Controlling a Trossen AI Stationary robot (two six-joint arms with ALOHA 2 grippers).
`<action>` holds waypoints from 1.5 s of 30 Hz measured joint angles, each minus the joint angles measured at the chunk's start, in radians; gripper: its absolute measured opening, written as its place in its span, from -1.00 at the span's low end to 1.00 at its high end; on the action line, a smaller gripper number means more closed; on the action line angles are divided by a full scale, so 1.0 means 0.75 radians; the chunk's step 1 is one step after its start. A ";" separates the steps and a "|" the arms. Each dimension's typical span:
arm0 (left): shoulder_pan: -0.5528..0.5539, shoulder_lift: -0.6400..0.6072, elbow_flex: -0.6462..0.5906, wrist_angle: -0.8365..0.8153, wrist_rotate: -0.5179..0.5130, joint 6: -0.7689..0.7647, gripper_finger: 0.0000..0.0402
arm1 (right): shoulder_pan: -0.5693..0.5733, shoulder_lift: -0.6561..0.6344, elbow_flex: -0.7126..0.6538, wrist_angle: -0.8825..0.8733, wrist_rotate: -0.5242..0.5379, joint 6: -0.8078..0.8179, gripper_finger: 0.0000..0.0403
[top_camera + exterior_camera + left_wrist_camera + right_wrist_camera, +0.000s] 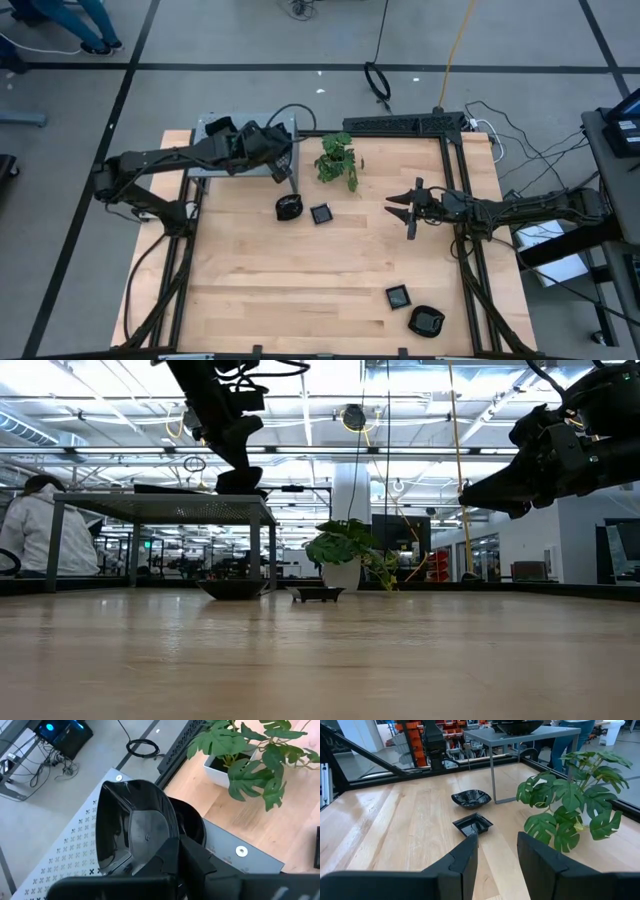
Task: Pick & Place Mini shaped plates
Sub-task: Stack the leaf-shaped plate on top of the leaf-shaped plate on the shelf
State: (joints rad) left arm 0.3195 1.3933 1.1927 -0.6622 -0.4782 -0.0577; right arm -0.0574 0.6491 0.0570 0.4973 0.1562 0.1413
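Note:
My left gripper (283, 166) is shut on a glossy black mini plate (132, 825) over the top of the grey perforated box (70, 845). In the low view this plate (240, 481) is at the box top. A second black dish (194, 827) shows just behind it. On the wood lie a roundish plate (289, 207) and a square plate (321, 213) by the box. Another square plate (398, 296) and a roundish plate (426, 321) lie near the front right. My right gripper (405, 207) hovers open and empty above the table's right half (497, 842). My left gripper holds the black plate by its rim (150, 857) on the side nearest the wrist. One finger (172, 851) lies over the plate's hollow; the other shows just outside the rim. The fingers slant down from the table's left. I cannot tell whether the plate rests on the box.
A small green plant in a white pot (338, 160) stands just right of the box, at the far middle. The box stands on thin legs (492, 775). Bare wood spreads across the table's middle and near left. A person (30, 530) is in the room beyond.

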 joint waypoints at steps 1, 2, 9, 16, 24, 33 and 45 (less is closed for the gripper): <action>0.000 0.000 0.000 -0.001 0.000 -0.002 -0.92 | 0.000 0.000 0.000 0.000 0.000 0.000 -0.37; 0.000 0.000 0.000 -0.003 0.000 -0.003 -0.89 | 0.000 0.000 0.001 0.000 0.000 0.000 -0.37; 0.000 0.000 0.000 -0.012 -0.001 -0.029 -0.62 | 0.000 0.000 0.000 0.000 0.000 0.000 -0.37; -0.032 -0.001 0.053 -0.010 0.073 -0.041 -0.33 | 0.000 0.000 0.000 0.000 0.000 0.000 -0.37; -0.209 -0.001 0.054 0.014 0.625 -0.051 -0.17 | 0.000 0.000 0.000 0.000 0.000 0.000 -0.37; -0.492 -0.001 -0.166 0.051 0.558 -0.047 -0.15 | 0.000 0.000 0.000 -0.001 0.000 0.000 -0.37; -0.573 -0.001 -0.568 0.546 0.263 -0.291 -0.15 | 0.000 0.000 0.000 0.019 0.000 0.000 -0.37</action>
State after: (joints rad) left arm -0.1100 1.3930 0.7666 -0.2523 -0.2810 -0.2761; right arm -0.0574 0.6488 0.0570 0.5119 0.1562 0.1414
